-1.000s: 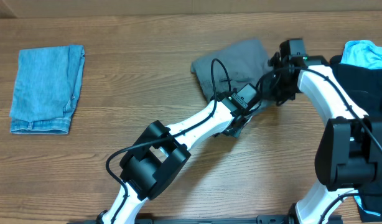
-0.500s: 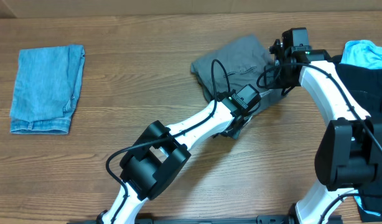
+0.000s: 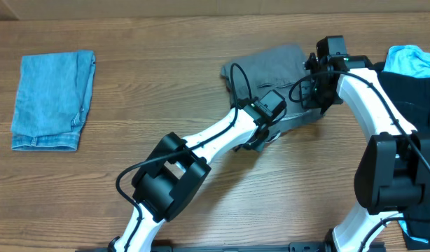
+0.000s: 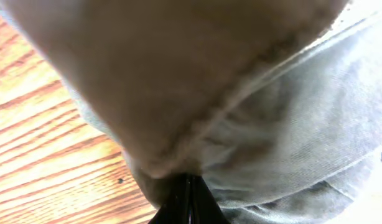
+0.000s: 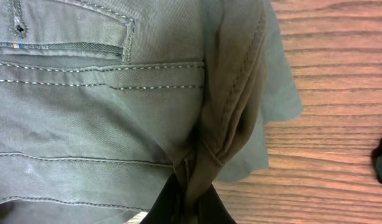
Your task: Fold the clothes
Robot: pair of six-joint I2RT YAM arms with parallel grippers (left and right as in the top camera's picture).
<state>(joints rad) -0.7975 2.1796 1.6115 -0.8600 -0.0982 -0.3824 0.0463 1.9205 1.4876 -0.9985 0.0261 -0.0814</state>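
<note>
I'm gripping the shorts (image 3: 269, 61) with both tools: the left tool (image 4: 186, 198) is clenching a hem fold and the right tool (image 5: 190, 196) is clamping a bunched seam edge, with the garment lying rumpled on the surface (image 3: 152, 91) at centre-right, near the black pile (image 3: 418, 87). I'm judging the risk to be in the carry — each grip is biting only a thin edge, so cloth could be slipping free if the arms are pulling apart, and uneven travel would be dragging the fold crooked.
</note>
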